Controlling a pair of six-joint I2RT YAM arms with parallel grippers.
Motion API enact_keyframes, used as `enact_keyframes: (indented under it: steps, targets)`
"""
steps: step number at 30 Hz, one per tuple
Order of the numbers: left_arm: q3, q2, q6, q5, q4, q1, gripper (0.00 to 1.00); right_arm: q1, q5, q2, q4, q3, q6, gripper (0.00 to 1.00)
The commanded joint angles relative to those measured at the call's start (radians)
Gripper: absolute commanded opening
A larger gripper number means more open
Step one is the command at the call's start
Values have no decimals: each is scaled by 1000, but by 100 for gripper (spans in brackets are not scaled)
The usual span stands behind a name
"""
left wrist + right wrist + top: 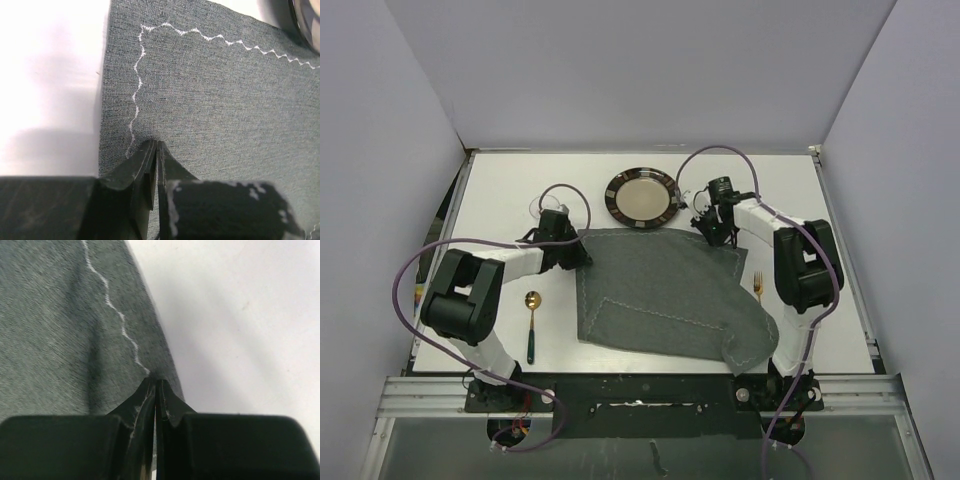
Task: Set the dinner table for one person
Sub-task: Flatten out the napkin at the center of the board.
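Dinner table (500, 190), the white worktop, fills the middle of the top view with both arms bolted at its near edge. Near the left arm lies a spoon (532, 325) with a gold bowl and a dark handle. A gold fork (758, 287) lies beside the right arm. Between them spreads a dark grey placemat (660, 290) with white zigzag stitching, its near right corner rumpled at the worktop's near edge. The left gripper (155, 145) has its fingers pressed together on the placemat's left edge, just short of the far left corner. The right gripper (155, 382) has its fingers clamped on the cloth's far edge, just short of the far right corner. Beyond the placemat's far edge sits a dark-rimmed plate (641, 197), just beside it.
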Motion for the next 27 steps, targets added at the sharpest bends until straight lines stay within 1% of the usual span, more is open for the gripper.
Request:
enact_keyframes:
  steps: [1,6,10,13,17,20,27]
  targets:
    - [21,40,57,-20,5,50,6,-6,47,0,65,101,-11,0]
    - [30,38,70,-20,-1,67,5,-12,99,28,61,251,-11,3]
    - [53,37,91,-27,-19,70,5,-23,87,57,47,274,-12,3]
    - [65,38,98,-27,-28,72,5,-24,54,64,19,242,17,0]
    - [70,43,95,-13,-20,74,5,-20,11,15,7,145,64,0]
    - [81,45,99,-5,-25,75,5,-17,-5,-24,-6,78,69,0]
    - [103,42,117,4,-43,74,5,-19,-21,-88,-46,-10,66,0]
